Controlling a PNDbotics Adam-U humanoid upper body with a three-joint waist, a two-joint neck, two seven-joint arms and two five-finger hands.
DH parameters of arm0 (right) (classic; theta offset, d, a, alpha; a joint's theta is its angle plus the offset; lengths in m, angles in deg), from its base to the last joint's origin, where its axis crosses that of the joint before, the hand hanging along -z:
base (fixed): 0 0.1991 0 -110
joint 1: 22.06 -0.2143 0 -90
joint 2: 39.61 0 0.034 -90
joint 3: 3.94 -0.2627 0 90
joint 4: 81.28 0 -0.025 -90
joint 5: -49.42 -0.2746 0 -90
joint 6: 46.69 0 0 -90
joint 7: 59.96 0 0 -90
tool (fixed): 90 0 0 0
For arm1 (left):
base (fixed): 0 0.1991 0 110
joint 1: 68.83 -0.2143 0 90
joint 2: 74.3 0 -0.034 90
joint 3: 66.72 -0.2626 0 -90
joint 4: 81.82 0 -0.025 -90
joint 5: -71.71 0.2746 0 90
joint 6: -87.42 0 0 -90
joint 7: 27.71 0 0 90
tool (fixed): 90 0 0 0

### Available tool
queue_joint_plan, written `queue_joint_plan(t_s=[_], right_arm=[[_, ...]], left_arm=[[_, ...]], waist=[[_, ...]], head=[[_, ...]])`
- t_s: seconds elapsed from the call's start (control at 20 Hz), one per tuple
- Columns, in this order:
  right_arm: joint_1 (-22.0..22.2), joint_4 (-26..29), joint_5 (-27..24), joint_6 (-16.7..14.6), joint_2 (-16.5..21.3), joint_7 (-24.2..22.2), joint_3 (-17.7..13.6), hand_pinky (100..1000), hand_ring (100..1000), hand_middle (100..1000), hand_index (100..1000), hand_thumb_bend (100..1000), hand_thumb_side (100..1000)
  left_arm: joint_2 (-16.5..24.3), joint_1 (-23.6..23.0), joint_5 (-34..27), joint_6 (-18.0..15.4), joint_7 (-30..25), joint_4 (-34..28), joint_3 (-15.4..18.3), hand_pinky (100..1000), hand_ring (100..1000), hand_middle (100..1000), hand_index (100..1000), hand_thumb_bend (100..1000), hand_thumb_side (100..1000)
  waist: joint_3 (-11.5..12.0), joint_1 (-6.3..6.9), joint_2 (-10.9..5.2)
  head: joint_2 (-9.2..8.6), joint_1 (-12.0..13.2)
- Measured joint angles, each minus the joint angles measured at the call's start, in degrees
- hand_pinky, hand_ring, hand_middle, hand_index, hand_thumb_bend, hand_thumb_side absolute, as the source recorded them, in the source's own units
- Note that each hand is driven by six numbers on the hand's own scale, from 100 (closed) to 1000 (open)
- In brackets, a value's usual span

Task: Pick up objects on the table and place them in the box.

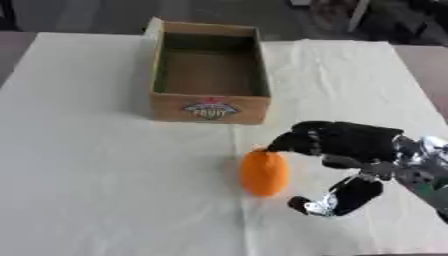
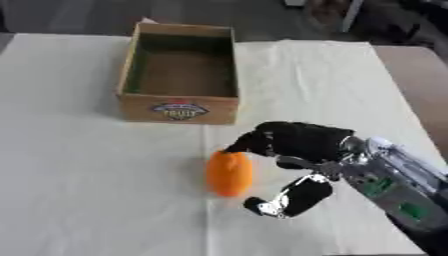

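Pale cloth (image 1: 96, 165) covers most of the table, dark floor showing beyond its far edge; from the left eye, a cardboard box (image 1: 208, 107) stands open at the far middle of the cloth, a printed label on its near wall, nothing visible inside; nearer, an orange object (image 1: 264, 172), oval and smooth, lies on the cloth a little right of the box's near corner; the right hand (image 1: 346, 142) comes in from the right edge, its fingers (image 1: 293, 140) bent over and touching the object's far top, its thumb (image 1: 337, 199) spread well apart on the near side and not touching; from the right eye, the gap between thumb and object shows plainly, so the hand brackets the object without pinching it; the left hand appears in neither view; the step looks like the grasp itself, not yet made; next the thumb would need to close, then a lift and carry to the box.
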Motion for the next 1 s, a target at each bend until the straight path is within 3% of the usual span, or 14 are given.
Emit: queue_joint_plan(t_s=[0.45,0.8,1.0], right_arm=[[-0.7,0.0,3.2,1.0,-2.3,1.7,-0.2,963,884,896,1000,307,748],[-1.4,0.0,3.9,3.8,-2.9,-3.2,0.5,965,884,887,1000,429,746],[-1.9,0.0,3.9,5.2,-3.3,-5.9,0.4,961,883,882,1000,433,741]], left_arm=[[-0.5,0.0,0.5,0.0,-0.7,0.0,0.0,415,492,503,598,100,669],[-0.5,0.0,0.5,-0.1,-1.4,0.0,0.0,415,492,503,597,100,669],[-1.0,0.0,0.6,-0.1,-1.6,0.0,0.0,414,491,503,596,100,669]], waist=[[-0.1,-0.17,0.71],[0.3,-0.16,1.11],[0.3,-0.14,1.22]], head=[[-0.2,0.0],[-0.46,-0.8],[-0.49,-1.1]])
